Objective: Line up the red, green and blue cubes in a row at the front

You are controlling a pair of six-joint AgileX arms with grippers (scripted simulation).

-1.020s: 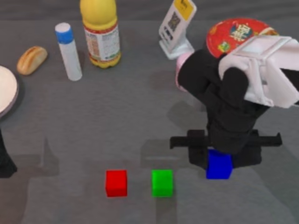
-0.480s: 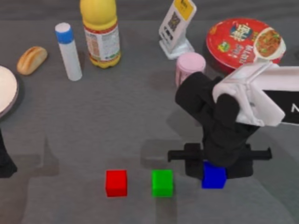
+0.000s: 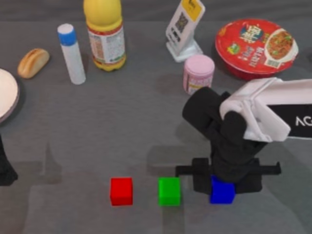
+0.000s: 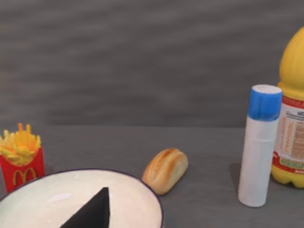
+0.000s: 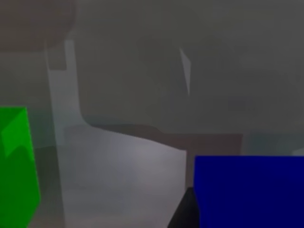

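Observation:
The red cube (image 3: 121, 190) and the green cube (image 3: 169, 191) sit side by side near the table's front edge. My right gripper (image 3: 224, 183) is shut on the blue cube (image 3: 222, 192), just to the right of the green one and about level with it. Whether the blue cube touches the table cannot be told. In the right wrist view the blue cube (image 5: 249, 190) fills the near corner beside a dark finger (image 5: 186, 213), with the green cube (image 5: 16, 166) at the opposite edge. My left arm (image 3: 5, 170) is parked at the left edge.
At the back stand a pink cup (image 3: 198, 73), a red noodle bowl (image 3: 256, 46), a QR card stand (image 3: 183, 29), a yellow bottle (image 3: 104, 34), a blue-capped white bottle (image 3: 71, 53) and a bread roll (image 3: 33, 62). A white plate (image 3: 5, 95) lies at the left; a fries box (image 4: 19, 161) is beside it.
My right gripper has carried the blue cube forward and slightly left, closer to the green cube's row. The arm has drawn back off the pink cup and bowl.

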